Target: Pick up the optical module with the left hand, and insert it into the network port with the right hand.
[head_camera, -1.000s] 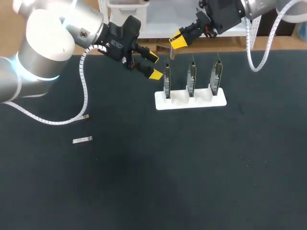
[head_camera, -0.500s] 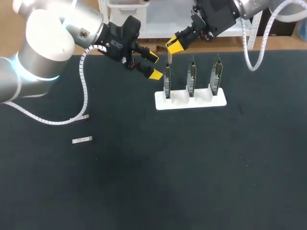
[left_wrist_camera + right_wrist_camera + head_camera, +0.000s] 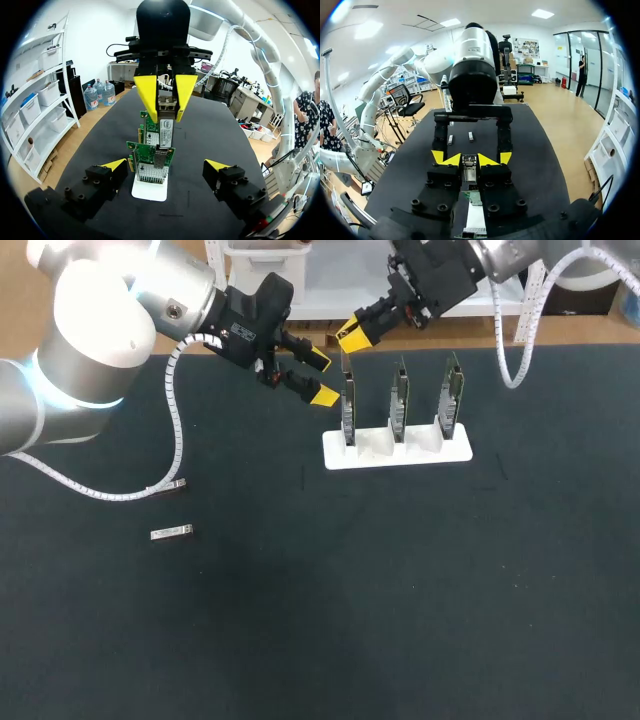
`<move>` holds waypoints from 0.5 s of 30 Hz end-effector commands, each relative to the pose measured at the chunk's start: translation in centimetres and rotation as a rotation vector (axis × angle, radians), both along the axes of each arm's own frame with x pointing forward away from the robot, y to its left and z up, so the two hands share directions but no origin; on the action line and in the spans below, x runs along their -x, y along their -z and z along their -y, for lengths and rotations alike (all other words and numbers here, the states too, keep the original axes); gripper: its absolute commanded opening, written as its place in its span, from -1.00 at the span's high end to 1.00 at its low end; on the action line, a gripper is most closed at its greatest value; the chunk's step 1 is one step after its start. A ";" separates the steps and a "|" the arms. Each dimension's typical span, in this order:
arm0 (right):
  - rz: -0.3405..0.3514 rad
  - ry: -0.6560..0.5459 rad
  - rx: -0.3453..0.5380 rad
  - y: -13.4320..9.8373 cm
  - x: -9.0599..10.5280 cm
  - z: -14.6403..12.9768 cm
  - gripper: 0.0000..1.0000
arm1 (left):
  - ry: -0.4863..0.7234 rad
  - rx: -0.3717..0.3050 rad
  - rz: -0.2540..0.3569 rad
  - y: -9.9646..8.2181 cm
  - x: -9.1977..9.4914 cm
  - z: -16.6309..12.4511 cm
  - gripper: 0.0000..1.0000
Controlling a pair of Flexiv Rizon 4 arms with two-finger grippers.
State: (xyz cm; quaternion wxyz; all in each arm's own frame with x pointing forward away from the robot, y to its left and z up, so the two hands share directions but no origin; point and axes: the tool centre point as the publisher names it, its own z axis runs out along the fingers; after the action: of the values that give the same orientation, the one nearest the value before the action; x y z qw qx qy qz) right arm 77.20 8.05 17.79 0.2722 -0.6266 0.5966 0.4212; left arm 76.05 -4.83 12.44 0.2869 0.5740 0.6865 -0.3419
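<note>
Head view has the right arm coming in from the far right corner, its tool (image 3: 349,340) hanging just over the leftmost card (image 3: 349,410) in a row of green cards (image 3: 399,400), three in all, standing upright in a white holder (image 3: 397,452) on the dark bench (image 3: 400,590). Coming in from the left side, the left arm has its tool (image 3: 319,378) just beside that same card, on the side away from the other two, with its fingers spread apart and nothing between them. A small silver piece (image 3: 171,532) lies flat on the bench well apart from the holder, near the left arm's white cable (image 3: 178,440). Right wrist view shows the right tool's two yellow tips pressed from both sides on the optical module (image 3: 469,167), a slim metal block pointing down toward the card edge beneath it. Left wrist view looks along the row of cards: the module hangs in the right tool above the nearest card, its lower end close to the card's top edge, though I cannot tell whether the two touch; that card stands ahead of the left tool's wide-open fingers, untouched by them
</note>
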 end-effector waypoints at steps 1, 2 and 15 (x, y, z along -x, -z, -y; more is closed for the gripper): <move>-0.001 0.007 -0.002 0.1 0.0 0.2 1.00 | -0.003 -0.004 0.000 -0.1 0.1 0.0 -1.00; -0.002 0.009 -0.003 0.1 0.0 0.2 1.00 | -0.003 -0.004 0.000 -0.1 0.1 0.0 -1.00; -0.007 0.028 -0.011 0.4 0.0 1.0 1.00 | -0.003 -0.004 0.000 -0.1 0.1 0.0 -1.00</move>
State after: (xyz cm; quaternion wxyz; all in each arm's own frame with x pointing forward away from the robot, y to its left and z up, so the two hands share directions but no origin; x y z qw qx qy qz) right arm 77.58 7.24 17.38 0.2760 -0.6168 0.6026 0.4246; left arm 76.05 -4.83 12.44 0.2869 0.5740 0.6865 -0.3419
